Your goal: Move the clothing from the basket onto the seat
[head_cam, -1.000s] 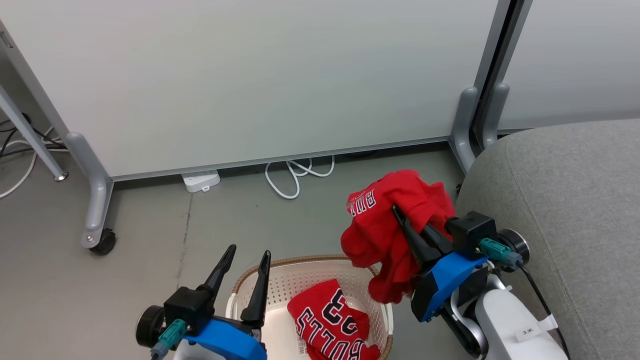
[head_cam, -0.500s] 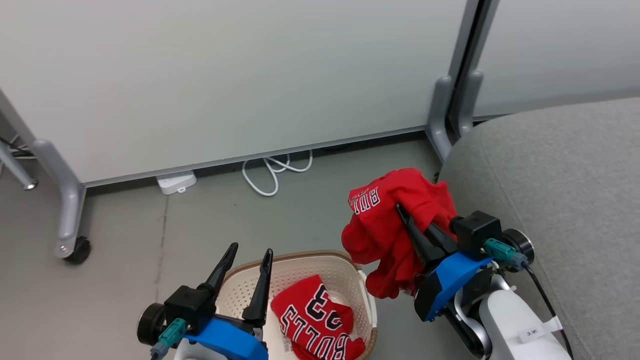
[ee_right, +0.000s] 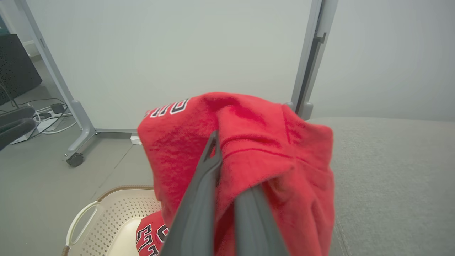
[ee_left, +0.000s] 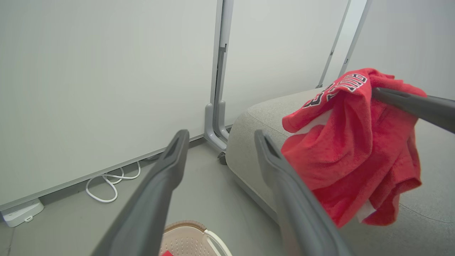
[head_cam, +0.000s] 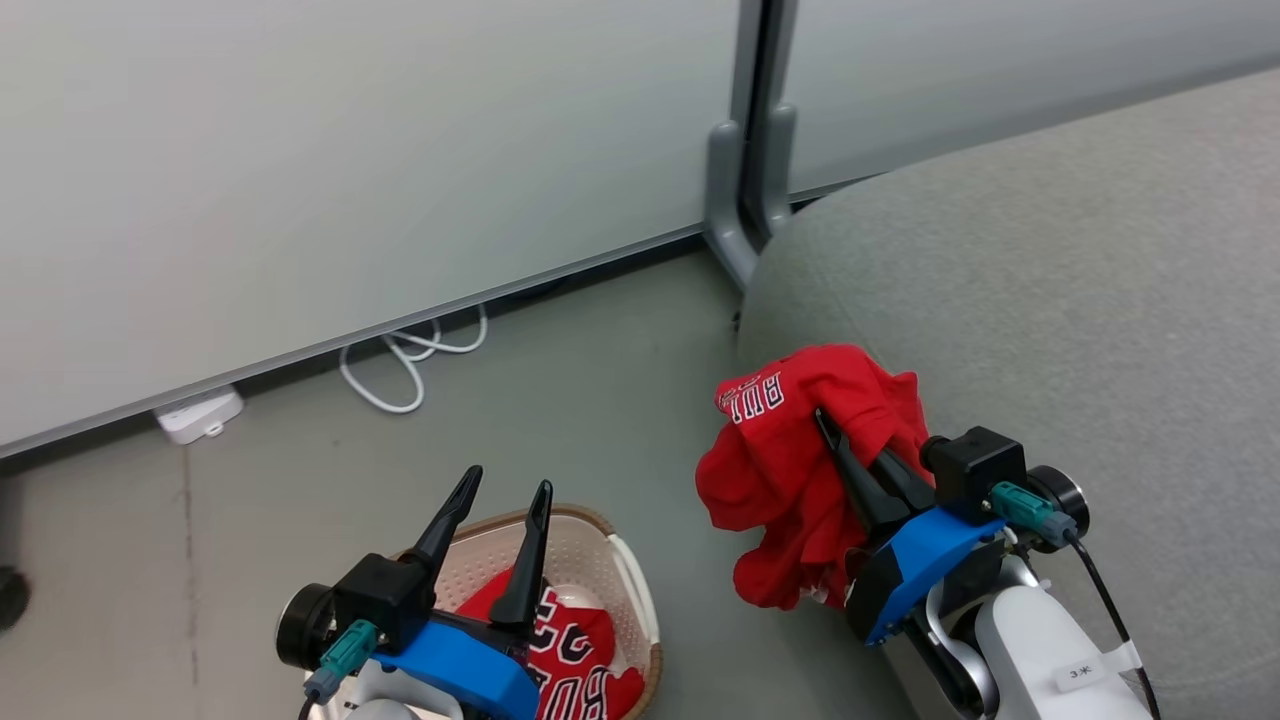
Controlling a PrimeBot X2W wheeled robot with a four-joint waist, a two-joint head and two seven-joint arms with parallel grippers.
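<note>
The right gripper (head_cam: 845,440) holds a red shirt (head_cam: 780,480). Its two dark fingers (ee_right: 195,202) are close together and pinch the cloth between them. The shirt is bunched up over the tips of the fingers. Most of it hangs down on the left side of this gripper. There are some white letters on the shirt, up near the fingertips.

The big grey seat (head_cam: 1050,280) is under this gripper and spreads out far to its right and in front of it. The shirt hangs over the near edge of the seat. I cannot tell if the bottom of the shirt touches the seat.

The left gripper (head_cam: 508,478) is well off to the left of the right one. Its fingers (ee_left: 153,199) are apart and there is nothing between them. The basket (head_cam: 600,530) sits on the floor (head_cam: 600,380) right under this gripper. A red jersey (head_cam: 565,640) with black and white letters lies in the basket, under the fingers and a bit to their right.

Far out in front of the left gripper, a white cord (head_cam: 410,365) lies in loops on the floor by the pale wall (head_cam: 350,150). A white plug box (head_cam: 198,415) is next to the cord. A grey post (head_cam: 740,200) stands by the far corner of the seat.
</note>
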